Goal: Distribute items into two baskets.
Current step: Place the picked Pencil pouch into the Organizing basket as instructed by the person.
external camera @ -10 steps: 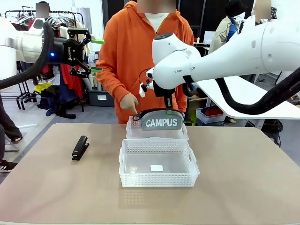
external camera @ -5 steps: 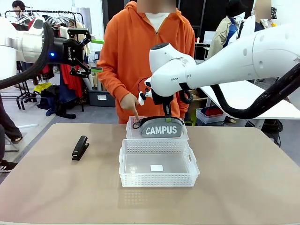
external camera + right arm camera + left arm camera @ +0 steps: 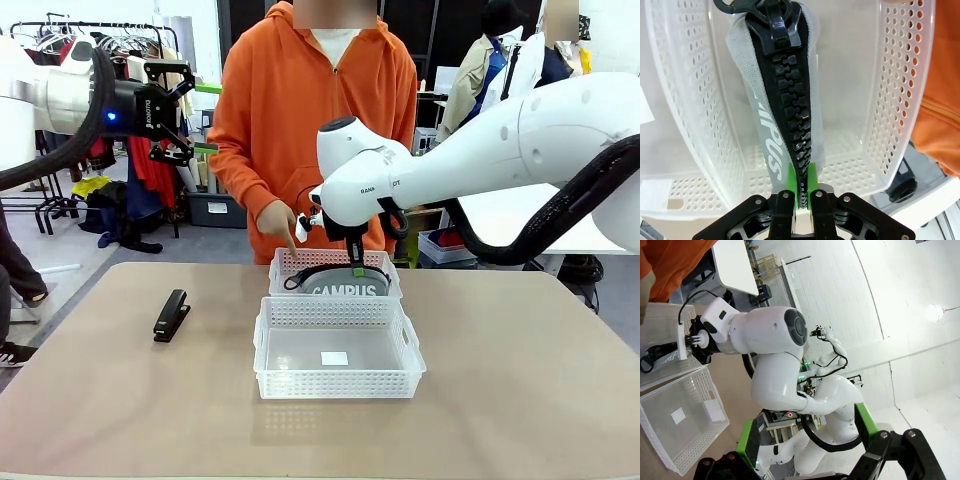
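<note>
My right gripper (image 3: 356, 268) is shut on the top edge of the grey CAMPUS pouch (image 3: 345, 285), which now sits low inside the far, smaller basket (image 3: 283, 262). From the right wrist, the green pads (image 3: 811, 176) pinch the pouch (image 3: 785, 100) along its black zip, with the basket's lattice walls (image 3: 895, 100) all round. The larger basket (image 3: 337, 352) stands nearer me, holding nothing but a white label. The black stapler (image 3: 171, 315) lies on the table to the left. My left gripper (image 3: 200, 118) hangs open, high at the far left.
A person in an orange hoodie stands behind the baskets, one hand (image 3: 277, 220) pointing down at the far basket's left corner. The tan table (image 3: 520, 400) stretches bare to the right and front. The right arm (image 3: 770, 345) and both baskets appear in the left wrist view.
My right gripper has come down with the pouch, which went from hanging above the far basket's rim to sitting inside it. The left arm stayed still.
</note>
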Controlling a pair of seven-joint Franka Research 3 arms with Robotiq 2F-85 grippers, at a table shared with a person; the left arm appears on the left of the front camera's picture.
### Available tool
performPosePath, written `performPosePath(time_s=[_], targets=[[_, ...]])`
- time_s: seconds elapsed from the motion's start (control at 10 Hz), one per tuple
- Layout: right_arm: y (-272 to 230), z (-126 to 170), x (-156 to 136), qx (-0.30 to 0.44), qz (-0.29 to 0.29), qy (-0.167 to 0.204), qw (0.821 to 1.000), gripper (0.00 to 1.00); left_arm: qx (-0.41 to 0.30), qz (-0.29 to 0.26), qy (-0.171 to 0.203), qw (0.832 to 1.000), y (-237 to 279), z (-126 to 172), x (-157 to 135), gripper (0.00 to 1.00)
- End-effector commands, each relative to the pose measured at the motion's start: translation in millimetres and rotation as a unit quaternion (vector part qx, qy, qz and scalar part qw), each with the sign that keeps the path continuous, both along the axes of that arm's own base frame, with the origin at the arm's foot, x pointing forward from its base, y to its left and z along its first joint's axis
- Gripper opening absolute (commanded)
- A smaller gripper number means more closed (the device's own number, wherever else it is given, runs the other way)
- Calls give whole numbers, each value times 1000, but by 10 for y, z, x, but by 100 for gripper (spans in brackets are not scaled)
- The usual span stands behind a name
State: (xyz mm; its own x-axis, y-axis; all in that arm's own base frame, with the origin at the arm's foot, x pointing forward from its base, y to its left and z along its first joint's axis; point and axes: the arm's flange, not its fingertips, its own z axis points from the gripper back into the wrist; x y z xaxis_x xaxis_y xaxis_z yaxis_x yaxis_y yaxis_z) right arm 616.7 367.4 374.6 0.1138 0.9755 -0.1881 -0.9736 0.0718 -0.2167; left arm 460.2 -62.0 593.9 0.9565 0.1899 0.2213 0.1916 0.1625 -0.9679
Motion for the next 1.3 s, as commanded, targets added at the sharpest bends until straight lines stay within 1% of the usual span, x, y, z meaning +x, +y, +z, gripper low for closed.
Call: performPosePath(time_s=[0.0,0.2,0.3,0.8,0.9,1.2], targets=[[38,-12,93,-5,-19,-21,1000,0,0,0,-2,1000,4,14,-9,100],[41,-40,102,-2,-29,-26,999,0,0,0,-2,1000,4,14,-9,100],[33,-42,111,-3,-33,-21,999,0,0,0,-2,1000,4,14,-9,100],[6,64,138,12,-46,-3,999,92,0,0,-2,1000,4,14,-9,100],[-6,111,150,16,-49,-5,999,100,0,0,-2,1000,4,14,-9,100],[-55,250,175,35,-58,-2,998,100,0,0,-2,1000,4,14,-9,100]])
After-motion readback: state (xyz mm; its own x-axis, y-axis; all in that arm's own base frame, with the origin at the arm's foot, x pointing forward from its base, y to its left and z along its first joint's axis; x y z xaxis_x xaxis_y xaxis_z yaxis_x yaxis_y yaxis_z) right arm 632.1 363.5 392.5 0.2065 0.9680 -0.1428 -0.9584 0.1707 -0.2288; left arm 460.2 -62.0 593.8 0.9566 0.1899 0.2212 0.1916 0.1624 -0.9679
